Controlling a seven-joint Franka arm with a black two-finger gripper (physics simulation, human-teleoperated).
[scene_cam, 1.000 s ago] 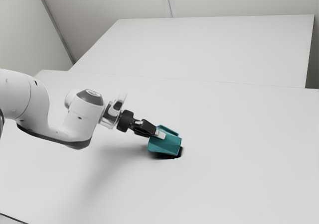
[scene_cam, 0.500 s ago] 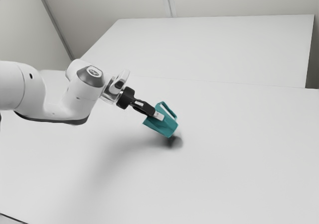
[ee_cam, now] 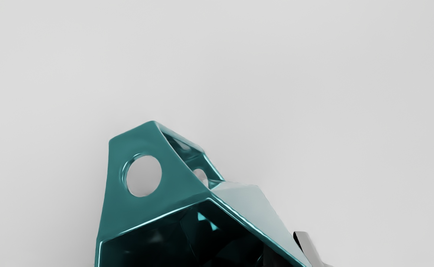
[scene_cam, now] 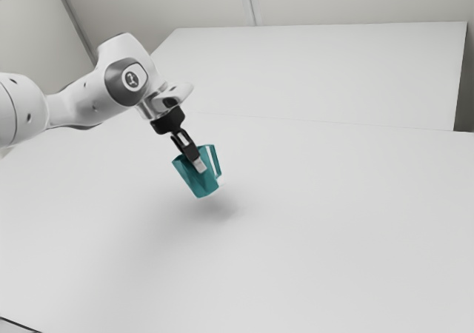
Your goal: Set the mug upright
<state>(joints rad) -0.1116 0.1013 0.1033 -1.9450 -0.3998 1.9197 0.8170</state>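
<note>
One teal mug [scene_cam: 194, 183] hangs above the desk [scene_cam: 318, 222], tilted, its mouth toward the arm's hand and its base lower. The gripper [scene_cam: 199, 166] is clamped on its wall. In the wrist view, one finger [ee_cam: 307, 246] is beside the outer wall, and the handle [ee_cam: 139, 139] juts away from it.

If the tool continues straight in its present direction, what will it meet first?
The tool points down at a slant with the mug in its grip, so the mug's base would probably touch the table first; the remaining gap is unclear.
</note>
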